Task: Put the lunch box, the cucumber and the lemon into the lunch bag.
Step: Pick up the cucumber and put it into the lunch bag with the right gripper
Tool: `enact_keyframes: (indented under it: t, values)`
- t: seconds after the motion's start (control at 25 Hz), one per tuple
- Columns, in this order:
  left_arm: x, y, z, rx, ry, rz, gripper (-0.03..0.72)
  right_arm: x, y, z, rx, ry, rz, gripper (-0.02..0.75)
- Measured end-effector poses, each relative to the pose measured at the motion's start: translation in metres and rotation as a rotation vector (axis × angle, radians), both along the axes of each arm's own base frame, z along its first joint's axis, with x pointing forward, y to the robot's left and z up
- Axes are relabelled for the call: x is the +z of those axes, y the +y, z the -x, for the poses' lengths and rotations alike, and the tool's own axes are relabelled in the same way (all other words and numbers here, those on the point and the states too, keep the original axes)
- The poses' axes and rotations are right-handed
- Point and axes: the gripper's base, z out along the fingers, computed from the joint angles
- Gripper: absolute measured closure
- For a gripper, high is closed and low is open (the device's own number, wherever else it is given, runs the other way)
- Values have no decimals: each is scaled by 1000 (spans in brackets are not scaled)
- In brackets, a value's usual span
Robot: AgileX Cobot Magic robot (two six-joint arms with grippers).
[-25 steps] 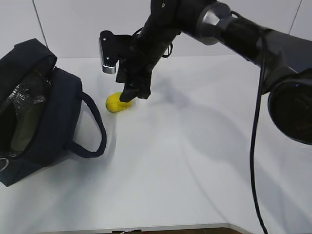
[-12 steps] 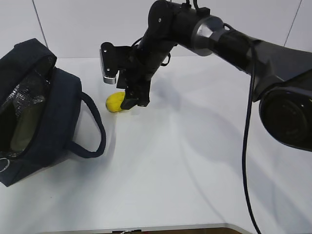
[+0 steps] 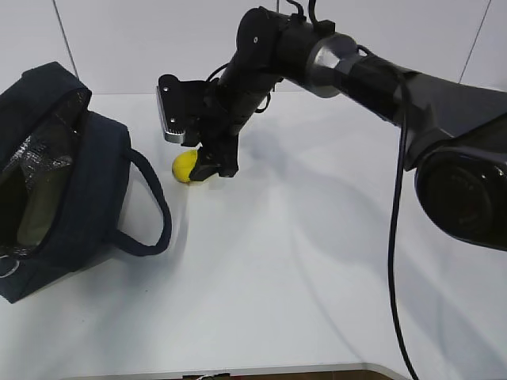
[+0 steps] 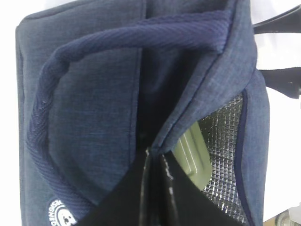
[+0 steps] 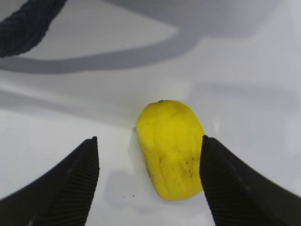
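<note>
The lunch bag (image 3: 67,182) lies open on the counter (image 3: 317,261), well to the side of the right gripper (image 5: 148,181); its soft fabric is pinched shut in the left gripper (image 4: 153,188), with the lunch box (image 4: 193,153) inside. The right gripper stands wide around the lemon (image 5: 170,148), one finger touching. Light, firm and rounded, the lemon could roll: grip across its middle.

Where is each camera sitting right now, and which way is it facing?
Exterior: raised in front of the white table, slanting down; shows the right arm, small yellow oval lemon, dark navy fabric lunch bag.
Left wrist: close above the bag, looking into its silvery lining; shut left gripper pinches the rim.
Right wrist: looks down at the lemon between the open right gripper.
Shared: lemon in exterior and right wrist.
</note>
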Motion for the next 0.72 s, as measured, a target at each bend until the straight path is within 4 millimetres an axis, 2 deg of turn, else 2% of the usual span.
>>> enact_keyframes:
  t: [0.48,0.72]
  values:
    - [0,0,0,-3,-5,-7,700,-13,6,1,28,-12,30,204]
    - [0,0,0,-5,-6,-8,700,-1,30,14,73,-58,26,204]
